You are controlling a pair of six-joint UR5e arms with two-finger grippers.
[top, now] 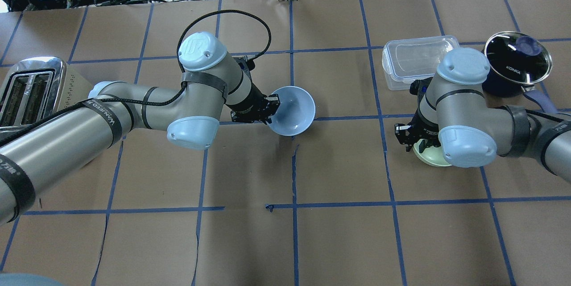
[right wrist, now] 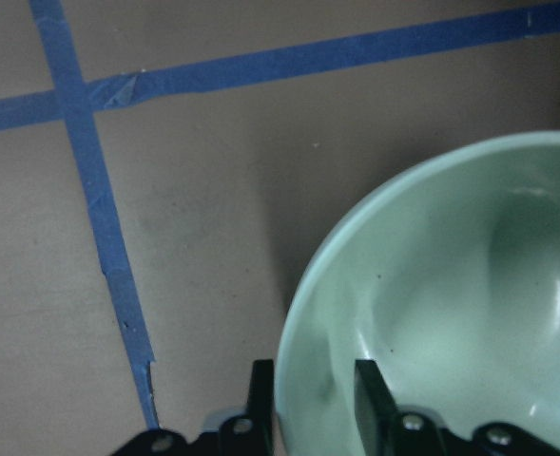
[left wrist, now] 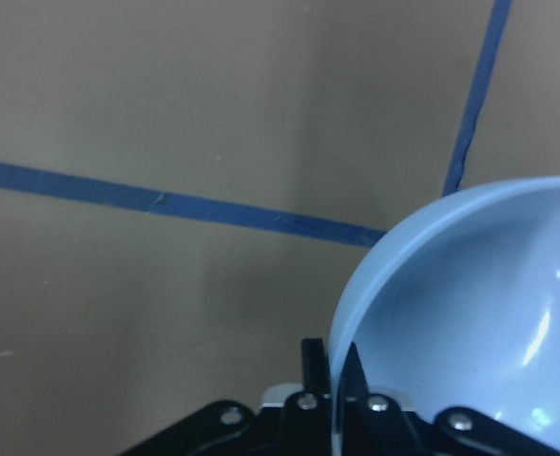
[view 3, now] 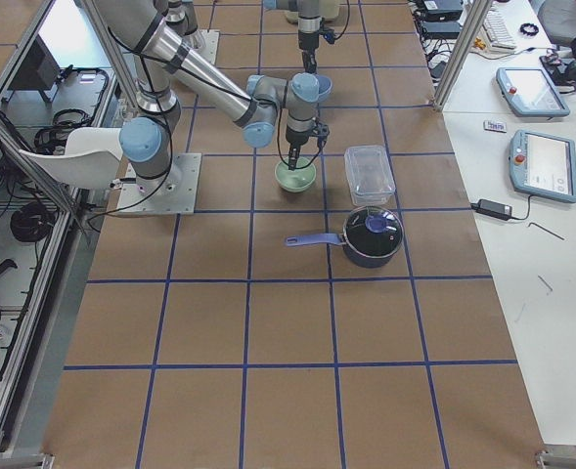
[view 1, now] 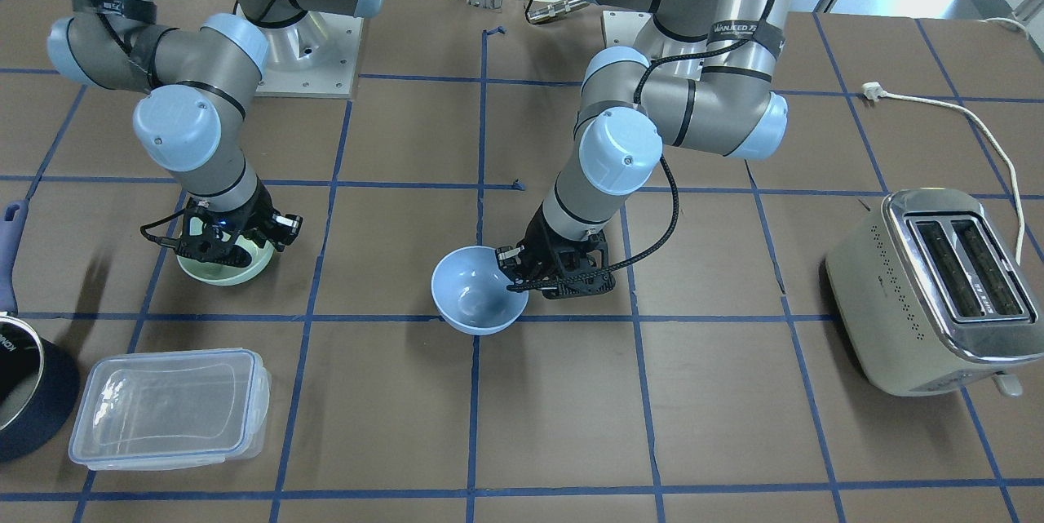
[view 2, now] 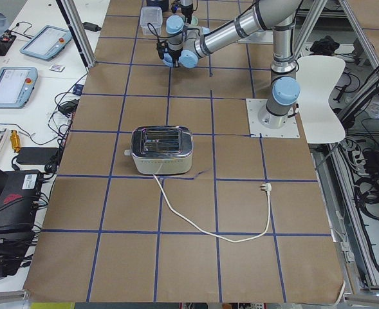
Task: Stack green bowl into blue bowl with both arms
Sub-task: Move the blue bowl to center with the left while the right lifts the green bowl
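Observation:
The blue bowl (view 1: 477, 294) is tilted near the table's middle. My left gripper (view 1: 512, 268) is shut on its rim, and the left wrist view shows both fingers (left wrist: 310, 366) pinching the rim of the bowl (left wrist: 470, 313). It also shows in the overhead view (top: 292, 109), with the left gripper (top: 272, 108) beside it. The green bowl (view 1: 232, 272) rests on the table under my right gripper (view 1: 224, 250). In the right wrist view that gripper (right wrist: 313, 389) is open, one finger inside and one outside the rim of the green bowl (right wrist: 451, 313). The green bowl (top: 427, 157) is partly hidden by the right arm.
A clear plastic container (view 1: 167, 405) and a dark navy pot with a lid (top: 513, 60) stand near the green bowl. A toaster (view 1: 930, 286) with a white cord (view 1: 962, 111) is at the far end on my left side.

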